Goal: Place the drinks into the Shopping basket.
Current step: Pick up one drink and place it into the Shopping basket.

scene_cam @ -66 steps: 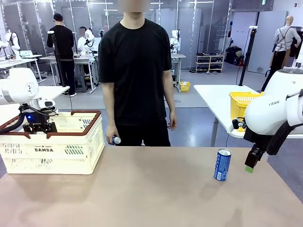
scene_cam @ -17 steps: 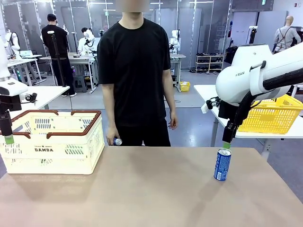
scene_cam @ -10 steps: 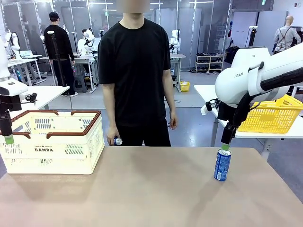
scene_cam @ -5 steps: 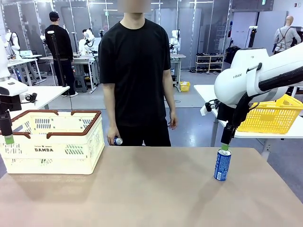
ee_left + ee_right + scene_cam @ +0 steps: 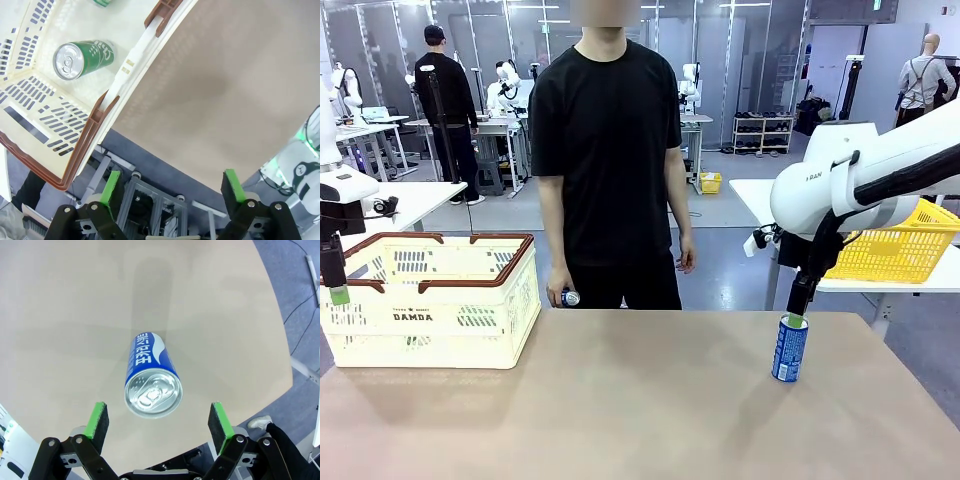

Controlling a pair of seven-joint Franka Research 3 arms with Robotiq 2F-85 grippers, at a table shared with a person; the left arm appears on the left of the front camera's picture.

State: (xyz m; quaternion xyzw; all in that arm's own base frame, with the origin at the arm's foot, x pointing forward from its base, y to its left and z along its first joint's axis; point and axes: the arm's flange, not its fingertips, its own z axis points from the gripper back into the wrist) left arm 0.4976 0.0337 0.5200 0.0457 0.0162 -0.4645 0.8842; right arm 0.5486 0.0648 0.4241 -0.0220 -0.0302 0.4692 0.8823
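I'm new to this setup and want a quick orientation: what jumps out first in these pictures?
An upright blue can stands near the right edge of the table, with the robot's right hand open directly over it. At the left end sits the cream Shopping basket, with a green can inside it. The person on the far side holds another small can low at their side.

Blue drink can (image 5: pixel 788 350): white lettering, silver top. Green can (image 5: pixel 85 57): white script, silver top. Shopping basket (image 5: pixel 440 310): cream-white, slotted, brown rim. Counter (image 5: pixel 620 410): plain tan.
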